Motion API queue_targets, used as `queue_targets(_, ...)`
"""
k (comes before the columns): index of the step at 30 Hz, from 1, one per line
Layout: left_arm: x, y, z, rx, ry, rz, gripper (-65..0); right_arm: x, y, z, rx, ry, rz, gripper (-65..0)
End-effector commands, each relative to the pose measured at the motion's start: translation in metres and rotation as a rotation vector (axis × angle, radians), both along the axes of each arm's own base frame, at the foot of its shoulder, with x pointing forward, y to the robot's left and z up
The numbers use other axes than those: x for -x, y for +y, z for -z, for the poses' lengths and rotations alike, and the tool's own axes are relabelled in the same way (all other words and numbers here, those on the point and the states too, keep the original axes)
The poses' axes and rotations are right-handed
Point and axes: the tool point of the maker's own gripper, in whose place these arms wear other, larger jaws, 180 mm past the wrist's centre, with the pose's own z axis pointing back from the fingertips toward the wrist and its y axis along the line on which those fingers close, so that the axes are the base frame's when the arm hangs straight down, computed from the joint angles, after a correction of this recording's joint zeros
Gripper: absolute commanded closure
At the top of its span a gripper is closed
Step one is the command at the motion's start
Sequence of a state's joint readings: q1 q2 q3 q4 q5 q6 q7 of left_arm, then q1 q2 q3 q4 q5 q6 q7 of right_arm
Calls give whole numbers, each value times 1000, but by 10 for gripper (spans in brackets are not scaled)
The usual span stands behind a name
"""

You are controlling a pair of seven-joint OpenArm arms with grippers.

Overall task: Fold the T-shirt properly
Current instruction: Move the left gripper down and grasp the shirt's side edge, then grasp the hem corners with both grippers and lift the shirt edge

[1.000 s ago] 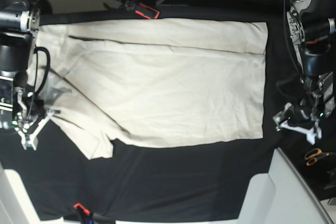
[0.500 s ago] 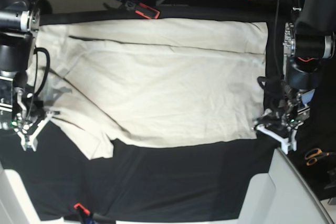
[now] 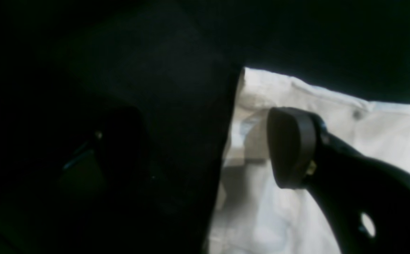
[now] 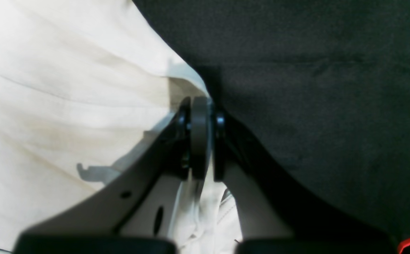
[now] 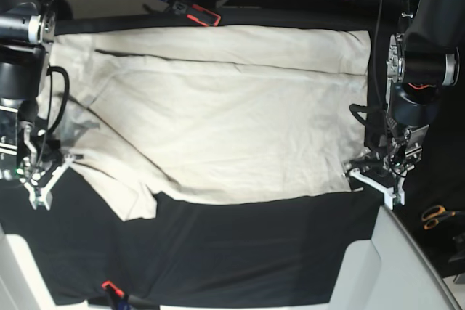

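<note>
- your left gripper [image 5: 373, 176], on the right of the base view, has come in from well out over the black tablecloth [image 5: 240, 252] to the near corner of the t-shirt [image 5: 225, 114] within the last second; a second ago it hung clear of the cloth, now it sits right at the hem's edge.
- its fingers stand wide apart: in the left wrist view one dark pad [image 3: 289, 148] hovers over the cream hem corner, the other lost in shadow over the tablecloth. nothing is held yet, and whether the pad touches the cloth you cannot tell.
- your right gripper [image 5: 40, 179], on the left of the base view, has not moved; its fingers are pressed together on a pinch of cream fabric, plain in the right wrist view [image 4: 199, 141], at the sleeve side of the shirt.
- read this as the two-corner grasp half done: one end pinned, the other arm lined up to close on the hem, likely ahead of a fold of the near edge.
- the t-shirt lies flat on the tablecloth, filling the middle of the table, far strip apparently already folded inward.
- its long axis runs left to right across the base view: sleeve [image 5: 127, 194] and collar end toward your right arm, straight hem toward your left.
</note>
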State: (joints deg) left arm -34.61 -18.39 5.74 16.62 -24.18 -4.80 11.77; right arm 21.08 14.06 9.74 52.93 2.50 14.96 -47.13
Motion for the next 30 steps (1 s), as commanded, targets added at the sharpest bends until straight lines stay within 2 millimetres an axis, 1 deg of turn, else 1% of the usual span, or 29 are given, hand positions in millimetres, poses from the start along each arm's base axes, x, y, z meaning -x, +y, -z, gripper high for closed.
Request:
queue_targets(1, -20, -2, -18, 6, -57, 12, -541, -19, -8, -20, 15, -65, 5, -2)
queue_targets(4, -19, -6, -16, 11, -55, 16, -541, -19, -9, -20, 16, -66, 6, -2)
queue_targets(7, -20, -15, -14, 23, -54, 26, -540, -19, -10, -20, 18, -66, 6, -2)
queue_targets(19, -18, -18, -10, 26, -46, 30, -538, -19, -11, -21, 19, -68, 7, -2)
queue_targets(21, -15, -18, -7, 26, -40, 29, -527, -19, -10, -20, 18, -68, 6, -2)
queue_targets(22, -13, -18, -6, 25, -39, 31, -504, -19, -10, -20, 18, -68, 6, -2)
queue_targets(23, -13, -18, -6, 25, -38, 31, -464, -19, -10, -20, 18, -68, 6, -2)
queue_targets(27, -11, -18, -4, 26, -34, 30, -288, -20, -9, -20, 17, -69, 5, -2)
queue_targets(30, -12, -16, -5, 23, -35, 29, -204, -20, -9, -20, 17, -69, 5, -2)
